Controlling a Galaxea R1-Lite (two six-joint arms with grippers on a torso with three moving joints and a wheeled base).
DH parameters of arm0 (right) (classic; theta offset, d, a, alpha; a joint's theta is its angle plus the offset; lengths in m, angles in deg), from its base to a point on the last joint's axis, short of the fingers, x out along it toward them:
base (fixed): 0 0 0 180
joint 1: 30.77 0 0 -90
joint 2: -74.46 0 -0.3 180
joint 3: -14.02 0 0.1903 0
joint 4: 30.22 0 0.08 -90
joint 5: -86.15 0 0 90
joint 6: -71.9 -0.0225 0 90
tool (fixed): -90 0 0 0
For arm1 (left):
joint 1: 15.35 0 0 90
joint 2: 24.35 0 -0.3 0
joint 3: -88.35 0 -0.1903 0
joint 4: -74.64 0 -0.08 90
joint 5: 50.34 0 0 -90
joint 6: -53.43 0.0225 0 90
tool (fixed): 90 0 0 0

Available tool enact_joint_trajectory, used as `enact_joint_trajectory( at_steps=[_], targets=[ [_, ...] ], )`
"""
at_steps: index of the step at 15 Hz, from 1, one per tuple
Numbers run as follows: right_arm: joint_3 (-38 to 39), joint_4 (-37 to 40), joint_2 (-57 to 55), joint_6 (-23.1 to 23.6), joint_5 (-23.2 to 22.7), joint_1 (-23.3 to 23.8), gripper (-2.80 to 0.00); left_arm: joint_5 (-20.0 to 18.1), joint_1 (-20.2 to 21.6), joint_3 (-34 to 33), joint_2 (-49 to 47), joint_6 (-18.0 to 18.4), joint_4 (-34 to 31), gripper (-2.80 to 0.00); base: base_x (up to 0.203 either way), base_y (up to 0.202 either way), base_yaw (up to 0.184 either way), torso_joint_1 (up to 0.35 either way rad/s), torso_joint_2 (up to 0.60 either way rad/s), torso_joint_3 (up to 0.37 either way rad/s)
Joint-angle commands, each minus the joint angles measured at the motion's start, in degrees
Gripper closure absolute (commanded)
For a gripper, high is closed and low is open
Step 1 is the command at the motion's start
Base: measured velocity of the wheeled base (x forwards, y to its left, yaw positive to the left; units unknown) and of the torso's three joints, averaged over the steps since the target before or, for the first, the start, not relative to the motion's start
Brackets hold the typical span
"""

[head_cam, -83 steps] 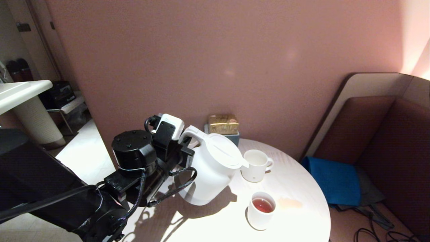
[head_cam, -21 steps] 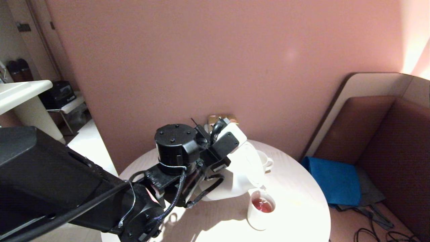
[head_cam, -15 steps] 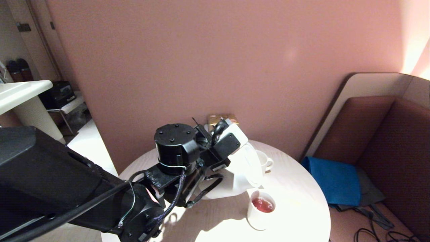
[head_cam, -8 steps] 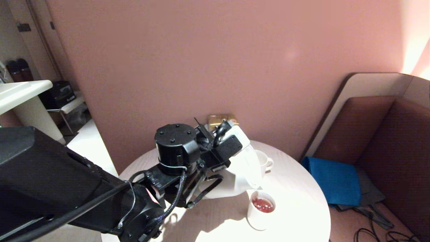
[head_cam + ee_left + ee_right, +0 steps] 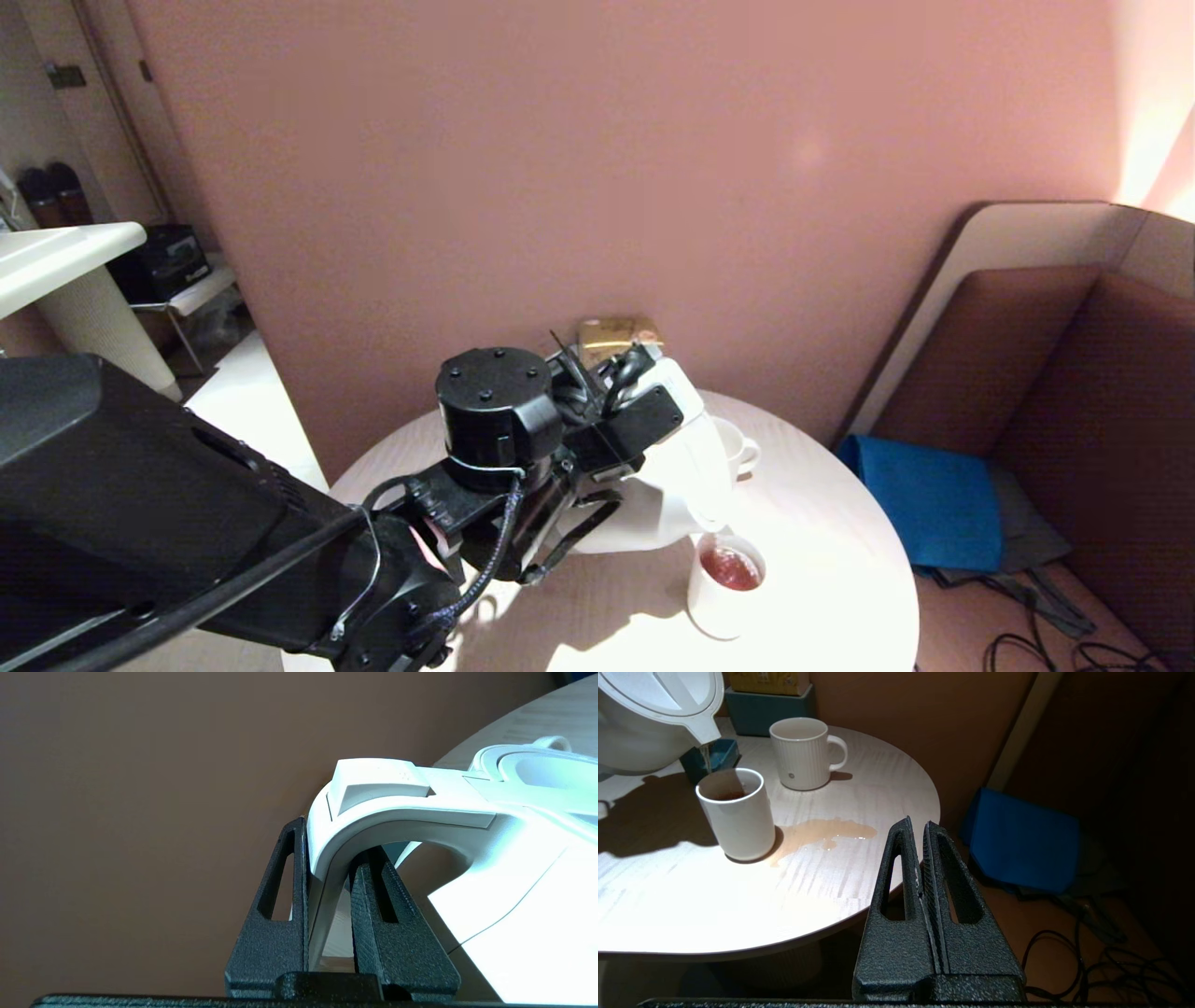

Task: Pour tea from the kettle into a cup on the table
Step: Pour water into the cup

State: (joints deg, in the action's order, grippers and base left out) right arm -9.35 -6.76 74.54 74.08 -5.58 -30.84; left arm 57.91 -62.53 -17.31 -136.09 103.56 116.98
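Since the earliest frame, kettle (image 5: 686,485), already held up then, has moved across and tipped further, spout-down over the cup (image 5: 724,583); over the last second little has changed, only a slightly steeper tilt.

Left end effector (image 5: 327,877): fingers (image 5: 275,914) clamped on either side of the kettle's loop handle (image 5: 373,812), nearly closed on it, carrying the kettle clear of the tabletop.

Spout (image 5: 707,737) directly above the cup's rim, thin stream falling in. Tea (image 5: 731,567) reddish, visible inside the cup.

Cup stands toward the tabletop's near right edge. Puddle (image 5: 822,833) of brownish liquid touching the cup's base, spreading toward the right edge.

Ribbed mug (image 5: 803,753) with handle behind the cup, nearer the far edge, apart from it. Box (image 5: 616,334) at the far edge by the wall.

Right end effector (image 5: 920,844): fingers pressed together, empty, hanging off the tabletop's right edge.
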Motion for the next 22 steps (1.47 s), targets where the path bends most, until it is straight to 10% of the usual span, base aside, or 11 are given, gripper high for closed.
enact_joint_trajectory(
  at_steps=[1,22],
  targets=[
    [0.0,0.0,-0.1,0.0,0.0,0.0,0.0,0.1,0.0,0.0,-0.2,0.8,0.5,0.0,0.0,0.0,0.0,0.0,0.0,0.0],
    [0.0,0.0,-0.1,0.0,0.0,0.0,0.0,0.1,-0.4,1.0,-0.9,5.1,0.3,0.0,0.0,0.0,0.0,0.0,0.0,0.0]
  ],
)
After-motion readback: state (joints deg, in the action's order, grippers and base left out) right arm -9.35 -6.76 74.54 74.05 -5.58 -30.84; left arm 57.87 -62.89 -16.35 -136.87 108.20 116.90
